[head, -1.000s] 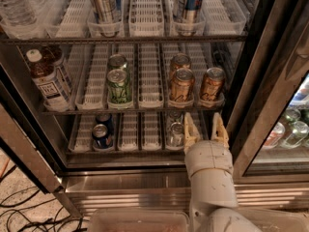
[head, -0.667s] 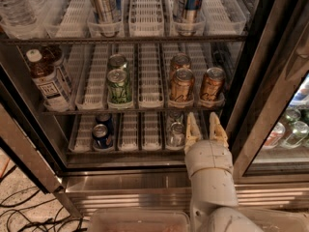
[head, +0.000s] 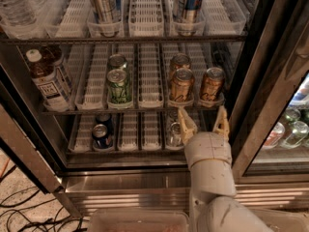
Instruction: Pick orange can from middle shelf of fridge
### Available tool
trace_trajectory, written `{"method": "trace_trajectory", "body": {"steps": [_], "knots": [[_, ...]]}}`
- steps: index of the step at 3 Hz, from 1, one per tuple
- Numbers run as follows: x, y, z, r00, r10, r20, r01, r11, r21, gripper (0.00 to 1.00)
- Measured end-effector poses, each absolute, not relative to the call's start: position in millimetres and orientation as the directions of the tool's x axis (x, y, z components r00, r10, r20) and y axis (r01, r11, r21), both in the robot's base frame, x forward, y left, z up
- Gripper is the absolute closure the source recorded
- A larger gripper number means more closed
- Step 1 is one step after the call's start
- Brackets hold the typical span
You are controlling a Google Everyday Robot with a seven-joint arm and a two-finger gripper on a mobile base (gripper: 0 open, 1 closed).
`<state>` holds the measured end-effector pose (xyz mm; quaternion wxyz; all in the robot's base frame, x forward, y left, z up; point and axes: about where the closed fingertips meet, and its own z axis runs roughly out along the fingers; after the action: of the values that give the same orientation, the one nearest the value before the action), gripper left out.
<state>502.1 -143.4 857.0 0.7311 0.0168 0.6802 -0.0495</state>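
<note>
orange can [head: 211,84] btm hidden, gripper [head: 203,114] spread below

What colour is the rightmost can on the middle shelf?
Copper-orange can, camera view; open tool just below.

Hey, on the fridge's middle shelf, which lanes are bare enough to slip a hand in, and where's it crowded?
One bare lane lies between the tea bottle and the green can, another between it and the orange cans. The right side is crowded; the gripper sits open just below.
</note>
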Motion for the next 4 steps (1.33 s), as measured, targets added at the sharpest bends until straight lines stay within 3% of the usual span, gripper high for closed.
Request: {"method": "trace_trajectory", "body": {"steps": [1, 2, 4], "knots": [[510.7, -148.9, 865.2, 0.092, -0.048, -0.995, 0.102, 0.994, -0.039, 0.23], [521.6, -156.5, 870.5, 0.100, -0.039, -0.994, 0.102, 0.994, -0.029, 0.29], [545.9, -175.2, 868.0, 0.092, -0.029, -0.995, 0.101, 0.995, -0.020, 0.29]]}}
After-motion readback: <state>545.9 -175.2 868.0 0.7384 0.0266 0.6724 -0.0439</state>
